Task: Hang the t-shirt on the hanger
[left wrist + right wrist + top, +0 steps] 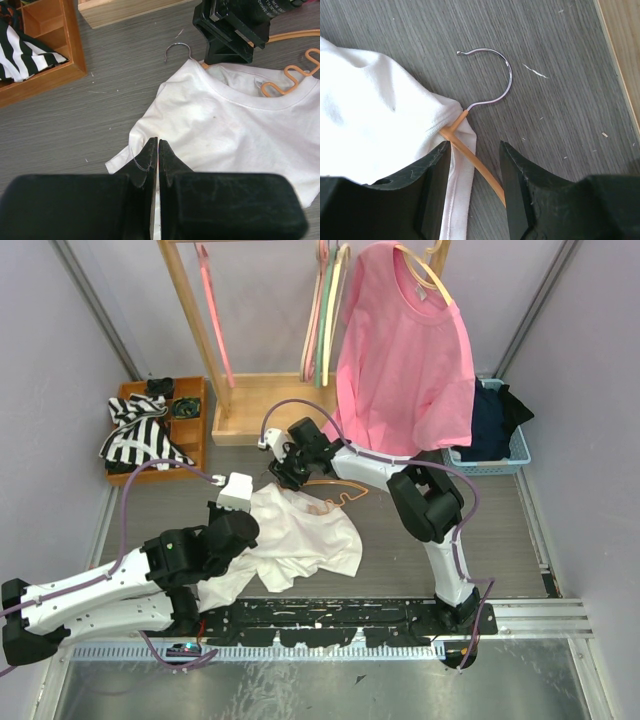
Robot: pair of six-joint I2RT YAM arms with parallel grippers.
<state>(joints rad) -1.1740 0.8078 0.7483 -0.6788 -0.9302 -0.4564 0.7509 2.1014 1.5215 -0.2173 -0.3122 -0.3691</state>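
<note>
The white t-shirt (300, 535) lies crumpled on the grey table, neck towards the rack. The orange hanger (337, 489) lies partly inside it. Its silver hook (495, 75) sticks out of the collar, and one wavy arm (292, 75) shows in the neck opening. My right gripper (474, 146) is open, low over the table, its jaws either side of the hanger's arm (470, 160) and the collar hem, just below the hook. My left gripper (158, 141) is shut and empty, held well above the t-shirt (225, 135).
A wooden tray (195, 425) holding a black-and-white striped cloth (140, 430) stands at the back left. The wooden rack base (265, 420) is behind the shirt. A pink t-shirt (405, 360) hangs on the rack. A blue basket (515, 452) of dark clothes is at the right.
</note>
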